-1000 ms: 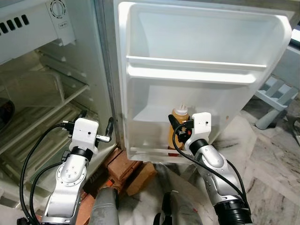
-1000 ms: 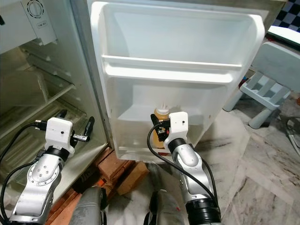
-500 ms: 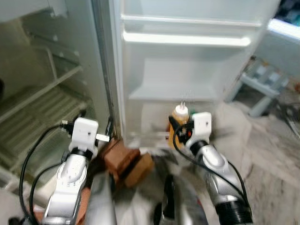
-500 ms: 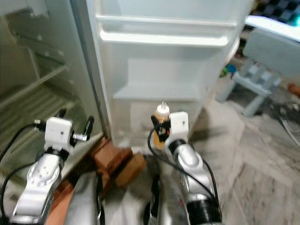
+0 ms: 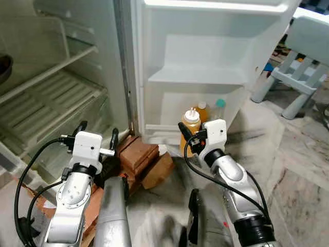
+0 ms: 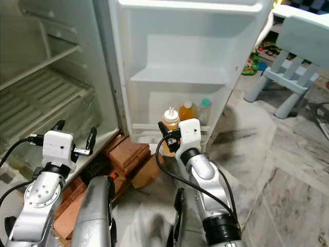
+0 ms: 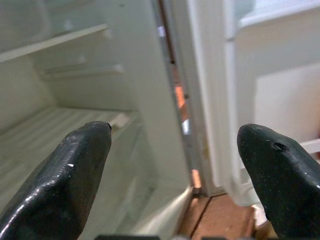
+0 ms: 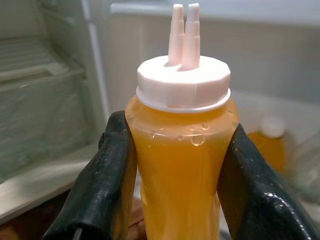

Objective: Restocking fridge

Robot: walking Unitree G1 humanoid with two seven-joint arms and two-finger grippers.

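1. Far left, the fridge's main compartment stands open, its shelves (image 5: 56, 98) bare as far as I can see, so there is plenty of room for stock.

2. The left gripper (image 5: 96, 138) hovers low by the bottom front corner of the cabinet, its two black fingers (image 7: 80, 165) spread wide with nothing between them. It looks to be waiting its turn, kept out of the other arm's way.

3. Just beyond it, red bricks (image 5: 136, 154) lie on the floor near the foot of the fridge (my guess is they prop the cabinet up, though I can't tell whether they actually touch it).

4. In the middle, the open fridge door (image 6: 180, 56) faces the robot. Its lowest bin (image 5: 154, 127) already has two bottles in it: an orange-filled bottle (image 6: 188, 110) and a clear bottle with a pale green cap (image 6: 204, 110), standing side by side toward the bin's right end.

5. The right gripper (image 8: 172, 165) is clamped around a squeeze bottle (image 8: 182, 165) of yellow-orange sauce with a white twin-nozzle cap, one finger pressed on each side of the waist. It is carried upright, sensibly, so the nozzles point up and nothing leaks.

6. That bottle sits just in front of the lowest bin, left of the two stocked ones, which suggests it belongs in the free space beside them.

7. Far right, a pale blue plastic chair (image 5: 303, 77) stands on the marble floor (image 5: 298, 170), well apart from the work.
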